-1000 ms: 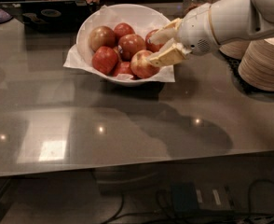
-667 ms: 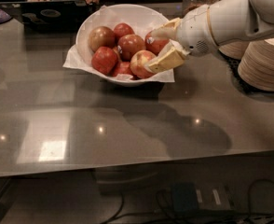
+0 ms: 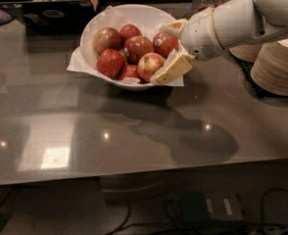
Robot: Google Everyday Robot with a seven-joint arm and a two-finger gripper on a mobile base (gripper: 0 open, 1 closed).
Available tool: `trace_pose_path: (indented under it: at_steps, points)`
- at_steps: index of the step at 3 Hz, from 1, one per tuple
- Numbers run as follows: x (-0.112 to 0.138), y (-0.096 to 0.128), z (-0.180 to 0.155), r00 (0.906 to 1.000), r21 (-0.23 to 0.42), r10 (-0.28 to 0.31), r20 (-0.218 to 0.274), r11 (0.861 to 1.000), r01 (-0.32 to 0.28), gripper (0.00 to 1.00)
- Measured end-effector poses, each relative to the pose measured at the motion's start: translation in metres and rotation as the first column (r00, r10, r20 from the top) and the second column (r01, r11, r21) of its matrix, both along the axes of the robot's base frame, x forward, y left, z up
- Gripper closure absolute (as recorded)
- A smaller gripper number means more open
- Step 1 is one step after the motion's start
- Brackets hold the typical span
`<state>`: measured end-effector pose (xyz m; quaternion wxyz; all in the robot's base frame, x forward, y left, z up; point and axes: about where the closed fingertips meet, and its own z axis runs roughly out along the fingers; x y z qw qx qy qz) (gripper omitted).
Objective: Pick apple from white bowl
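Lying in white bowl (image 3: 87,35), apple (image 3: 150,65) sits just beside the wide-open, empty tool (image 3: 163,53).

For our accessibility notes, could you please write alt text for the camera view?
A white robot arm holds its open claw over the rim of a large glossy white bowl of red apples, beside a pale-blushed red apple.

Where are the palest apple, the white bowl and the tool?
apple (image 3: 150,65): camera view, pale front face.
white bowl (image 3: 84,35): camera view, left rim.
tool (image 3: 162,54): camera view, between its open fingers, at bowl's right edge.
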<state>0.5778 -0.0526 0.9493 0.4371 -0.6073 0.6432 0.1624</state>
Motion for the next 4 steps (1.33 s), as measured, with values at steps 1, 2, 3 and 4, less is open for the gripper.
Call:
trace_pose_path:
  at_steps: [1, 2, 3, 4]
  points:
    - [0.008, 0.004, -0.009, 0.9999, -0.03, -0.01, -0.002, 0.999, 0.01, 0.37]
    - [0.009, 0.004, -0.011, 0.9999, -0.032, -0.013, -0.006, 0.999, 0.013, 0.33]
    - [0.01, 0.006, -0.013, 0.9999, -0.033, -0.012, -0.01, 0.999, 0.012, 0.34]
    - [0.015, 0.012, -0.023, 0.9996, -0.033, -0.005, -0.028, 0.999, 0.004, 0.34]
